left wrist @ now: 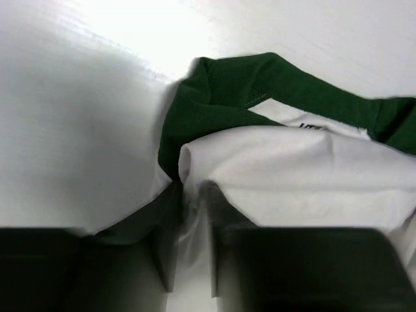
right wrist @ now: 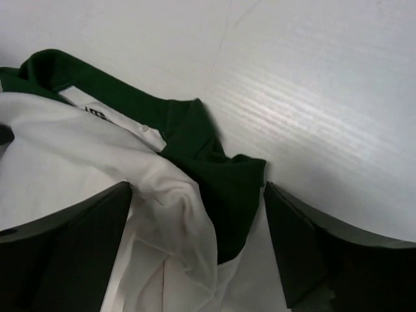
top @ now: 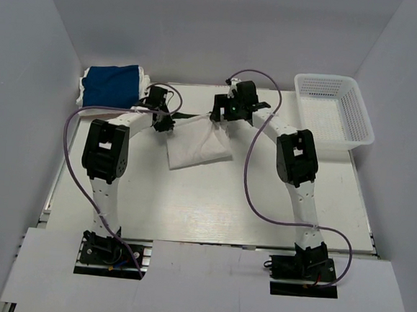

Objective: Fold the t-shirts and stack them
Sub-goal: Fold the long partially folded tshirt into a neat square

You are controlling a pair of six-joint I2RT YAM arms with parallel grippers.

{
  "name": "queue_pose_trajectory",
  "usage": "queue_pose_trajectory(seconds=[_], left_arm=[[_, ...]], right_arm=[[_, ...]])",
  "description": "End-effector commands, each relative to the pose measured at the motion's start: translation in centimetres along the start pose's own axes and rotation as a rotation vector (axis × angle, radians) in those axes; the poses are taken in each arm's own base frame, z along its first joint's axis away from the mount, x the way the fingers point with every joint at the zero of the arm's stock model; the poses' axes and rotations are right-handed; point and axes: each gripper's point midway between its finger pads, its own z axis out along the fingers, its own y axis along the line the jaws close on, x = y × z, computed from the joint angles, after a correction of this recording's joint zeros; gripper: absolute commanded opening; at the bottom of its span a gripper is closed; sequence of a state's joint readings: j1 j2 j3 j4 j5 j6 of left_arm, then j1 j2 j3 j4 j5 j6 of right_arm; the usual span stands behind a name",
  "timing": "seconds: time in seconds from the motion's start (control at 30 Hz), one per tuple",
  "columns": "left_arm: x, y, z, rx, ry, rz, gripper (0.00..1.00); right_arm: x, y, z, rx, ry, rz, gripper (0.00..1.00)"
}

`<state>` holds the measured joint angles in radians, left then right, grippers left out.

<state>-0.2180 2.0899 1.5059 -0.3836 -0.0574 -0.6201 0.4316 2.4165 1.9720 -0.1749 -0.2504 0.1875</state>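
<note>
The white table point(top: 212, 207) is taken up by three groups of things, which are kept well apart. The white mesh basket point(top: 329, 78) is set at the far right corner, clear of the working area. Nothing can be seen in it.

A white t-shirt point(top: 198, 146) is laid near the middle of the table as a partly folded, roughly square bundle, its far edge lying on the table between the two arms. It is being let go there, as both grippers open. In the wrist views dark green cloth point(left wrist: 221, 91) with a ribbed neckline is seen along that far edge, touching the white cloth. Whether it is a separate shirt underneath cannot be told.

A royal blue t-shirt point(top: 111, 83) is parked, folded, at the far left corner, probably as the start of the stack. White cloth is seen at its edges, but what it is cannot be made out.

The right gripper point(right wrist: 197, 192) is spread wide, with white and green cloth lying loose between its fingers and nothing clamped. The left gripper point(left wrist: 192, 195) is nearly pressed together, and a fold of the white t-shirt lies loose between its opening fingers.
</note>
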Motion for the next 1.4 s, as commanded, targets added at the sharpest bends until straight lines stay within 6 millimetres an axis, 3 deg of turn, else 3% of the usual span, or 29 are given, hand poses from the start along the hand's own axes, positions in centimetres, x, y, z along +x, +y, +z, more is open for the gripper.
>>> queue_pose_trajectory(seconds=[0.0,0.03,0.07,0.13,0.17,0.2,0.23,0.27,0.3,0.33,0.37,0.4,0.47,0.5,0.53,0.57,0.7,0.73,0.83,0.93,1.0,1.1,1.2,1.23,1.3,1.37], left_arm=[[-4.0,-2.5,-1.2,0.115,-0.089,-0.005,0.36],[-4.4,-3.3,-1.8,0.153,-0.096,-0.003,0.50],[-5.6,-4.2,-3.1,0.188,-0.132,0.008,0.71],[-6.5,-4.8,-4.6,0.203,-0.154,0.008,0.92],[-6.9,-5.0,-5.4,0.208,-0.161,0.008,1.00],[-7.7,-5.5,-6.8,0.226,-0.188,0.008,1.00],[-7.8,-5.5,-7.4,0.225,-0.187,0.008,1.00],[-7.6,-6.1,-8.2,0.236,-0.188,0.017,1.00],[-7.1,-6.7,-8.7,0.247,-0.188,0.039,1.00],[-6.7,-6.6,-9.5,0.253,-0.180,0.041,1.00],[-5.8,-7.1,-9.8,0.277,-0.156,0.051,1.00],[-4.7,-8.0,-9.9,0.345,-0.113,0.052,1.00],[-3.0,-8.4,-9.5,0.412,-0.075,0.053,1.00],[-2.4,-8.4,-9.0,0.420,-0.053,0.040,1.00],[-1.5,-8.8,-8.7,0.431,-0.026,0.038,1.00],[-1.0,-8.7,-8.1,0.431,-0.005,0.038,1.00],[0.3,-8.5,-5.9,0.427,0.052,0.037,1.00],[0.6,-8.3,-5.4,0.420,0.062,0.035,1.00],[0.9,-8.2,-4.8,0.425,0.054,0.036,1.00],[2.6,-6.9,-2.8,0.404,0.111,0.034,1.00],[3.9,-5.9,-1.5,0.390,0.164,0.021,1.00],[3.2,-5.6,-1.3,0.378,0.153,0.040,1.00],[2.1,-6.6,-2.5,0.392,0.123,0.083,1.00],[0.3,-7.2,-3.9,0.400,0.064,0.106,1.00],[-0.8,-7.9,-5.7,0.400,0.010,0.139,1.00],[-1.3,-8.0,-7.7,0.419,-0.021,0.143,1.00]], right_arm=[[-3.3,-0.2,-0.9,0.033,-0.061,-0.053,0.90],[-3.4,-0.4,-1.2,0.048,-0.065,-0.062,0.90],[-5.9,0.7,-3.0,0.041,-0.124,-0.087,0.90],[-5.8,0.7,-3.8,0.043,-0.116,-0.085,0.90],[-7.6,1.9,-5.9,0.034,-0.151,-0.105,0.90],[-7.6,2.4,-6.6,0.029,-0.146,-0.107,0.90],[-5.7,2.4,-6.5,0.016,-0.103,-0.099,0.90],[-7.3,4.0,-8.8,-0.009,-0.142,-0.101,0.90],[-6.0,4.8,-8.8,-0.052,-0.126,-0.081,0.90],[-5.6,6.3,-10.5,-0.095,-0.131,-0.075,0.90],[-3.6,6.9,-10.4,-0.129,-0.094,-0.048,0.90],[-4.0,7.9,-10.5,-0.165,-0.130,-0.059,0.90],[-1.9,9.5,-10.7,-0.246,-0.108,-0.052,0.90],[-1.5,9.7,-10.6,-0.266,-0.095,-0.043,0.90],[-0.5,9.3,-9.3,-0.284,-0.074,-0.033,0.90],[-1.1,10.8,-9.4,-0.358,-0.071,-0.043,0.90],[-0.1,10.4,-6.7,-0.393,-0.034,-0.010,0.90],[1.1,9.1,-5.2,-0.364,-0.009,0.027,0.90],[2.9,5.8,-3.6,-0.281,0.002,0.120,0.90],[4.3,3.8,-2.8,-0.270,-0.007,0.196,0.90],[5.8,3.5,-2.3,-0.295,0.019,0.224,0.90],[7.0,3.9,-2.3,-0.322,0.040,0.226,0.90],[5.1,5.1,-3.9,-0.352,0.003,0.160,0.90],[3.4,5.7,-5.1,-0.352,-0.042,0.084,0.90],[1.3,6.5,-7.2,-0.345,-0.085,0.034,0.90],[-2.3,8.0,-10.8,-0.340,-0.178,-0.042,0.90]])
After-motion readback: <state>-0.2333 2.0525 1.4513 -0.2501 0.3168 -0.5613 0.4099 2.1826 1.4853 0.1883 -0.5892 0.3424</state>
